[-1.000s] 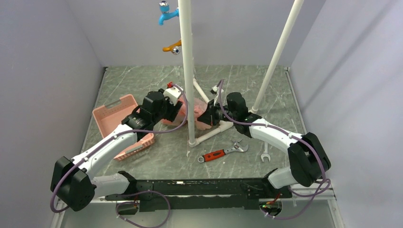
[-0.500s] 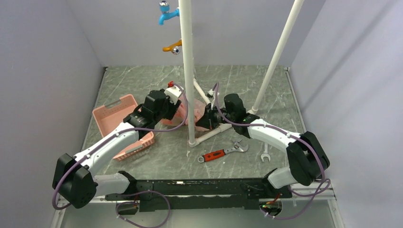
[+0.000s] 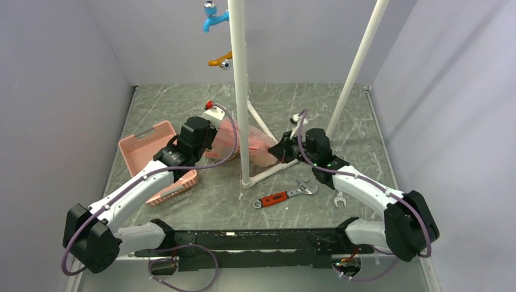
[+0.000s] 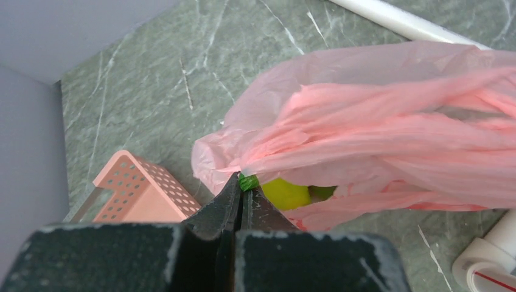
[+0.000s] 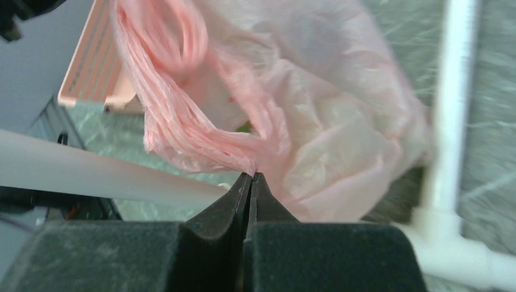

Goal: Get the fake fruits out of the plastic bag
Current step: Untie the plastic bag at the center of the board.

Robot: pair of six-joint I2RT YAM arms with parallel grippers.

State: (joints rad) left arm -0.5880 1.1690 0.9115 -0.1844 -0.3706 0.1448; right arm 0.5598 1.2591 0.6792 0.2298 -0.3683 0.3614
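The pink plastic bag (image 3: 258, 141) lies stretched between my two grippers at the foot of the white post. In the left wrist view the bag (image 4: 377, 109) gapes, and a yellow-green fake fruit (image 4: 286, 193) shows in its mouth with a darker green one (image 4: 322, 192) behind it. My left gripper (image 4: 240, 180) is shut, pinching the front fruit's green stem (image 4: 248, 181) at its tips. My right gripper (image 5: 251, 176) is shut on a gathered edge of the bag (image 5: 316, 109). A speck of green fruit (image 5: 243, 128) shows inside. From above, the left gripper (image 3: 218, 141) and right gripper (image 3: 278, 149) flank the bag.
A pink slotted basket (image 3: 149, 149) sits left of the bag, under the left arm. A white pipe frame (image 3: 241, 91) rises through the bag area, with a slanted pole at the right. A red-handled wrench (image 3: 281, 196) and a steel spanner (image 3: 339, 198) lie in front.
My left gripper has gone from open to shut at the bag's mouth. My right arm has pulled back to the right with the bag's edge, drawing the bag out wider.
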